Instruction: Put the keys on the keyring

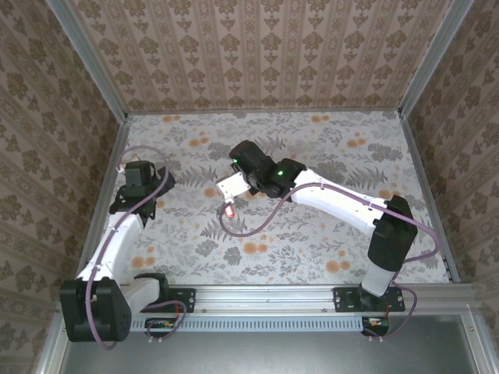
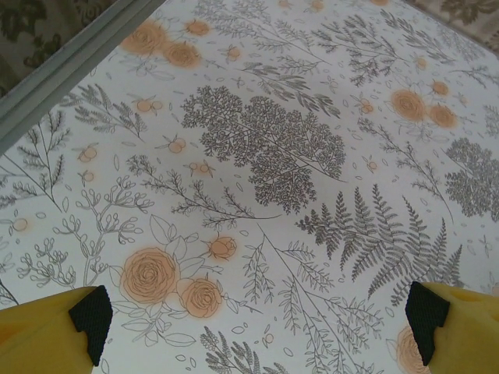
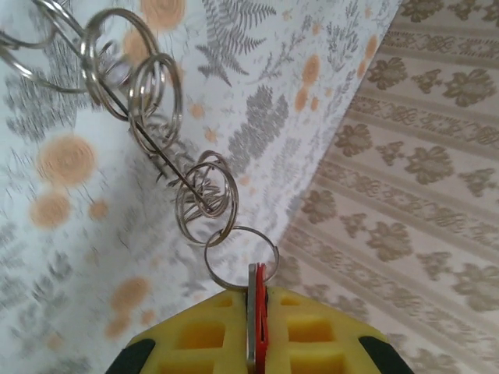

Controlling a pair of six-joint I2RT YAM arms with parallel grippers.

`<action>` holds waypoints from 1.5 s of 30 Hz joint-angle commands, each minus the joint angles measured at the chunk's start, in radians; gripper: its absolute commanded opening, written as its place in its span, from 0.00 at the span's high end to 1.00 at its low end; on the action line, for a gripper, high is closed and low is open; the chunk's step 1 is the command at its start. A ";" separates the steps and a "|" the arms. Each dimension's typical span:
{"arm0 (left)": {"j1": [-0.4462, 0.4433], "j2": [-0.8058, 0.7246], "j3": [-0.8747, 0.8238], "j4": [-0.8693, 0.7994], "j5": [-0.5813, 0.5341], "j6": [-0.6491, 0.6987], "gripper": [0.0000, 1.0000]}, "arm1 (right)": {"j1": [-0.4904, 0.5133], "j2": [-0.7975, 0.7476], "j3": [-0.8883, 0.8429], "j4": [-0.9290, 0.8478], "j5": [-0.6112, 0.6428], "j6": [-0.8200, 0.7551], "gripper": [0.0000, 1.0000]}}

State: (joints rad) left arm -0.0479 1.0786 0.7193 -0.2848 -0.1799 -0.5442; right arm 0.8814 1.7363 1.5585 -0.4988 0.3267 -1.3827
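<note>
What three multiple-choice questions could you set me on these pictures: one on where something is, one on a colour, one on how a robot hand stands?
1. Where is the key?
A. pinched in the right gripper
B. lying by the left arm
C. hung on the wall

2. What colour is the key's tag?
A. blue
B. red
C. green

3. How does the left gripper stand?
A. shut on a ring
B. shut on nothing
C. open, holding nothing

Answers:
1 A: the right wrist view shows it clamped there.
2 B: red plastic shows beside the metal.
3 C: its fingers stand far apart over the flowered table.
</note>
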 commanded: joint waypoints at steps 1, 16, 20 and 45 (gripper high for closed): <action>0.012 0.022 0.016 -0.007 0.093 -0.064 0.00 | -0.024 -0.019 -0.060 0.081 -0.098 0.258 0.99; 0.010 0.062 -0.015 0.121 0.209 -0.093 0.00 | -0.116 -0.151 -0.495 0.045 -0.247 0.442 0.97; 0.011 0.068 -0.017 0.143 0.219 -0.085 0.00 | -0.143 -0.157 -0.538 -0.015 -0.209 0.452 0.93; 0.008 0.030 0.102 -0.023 0.277 0.249 0.00 | -0.487 -0.407 -0.858 0.278 -0.129 0.533 0.62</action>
State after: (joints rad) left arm -0.0441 1.1431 0.8143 -0.2962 0.1818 -0.3691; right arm 0.4206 1.4593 0.7086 -0.2440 0.1787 -0.8848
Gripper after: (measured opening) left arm 0.999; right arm 0.364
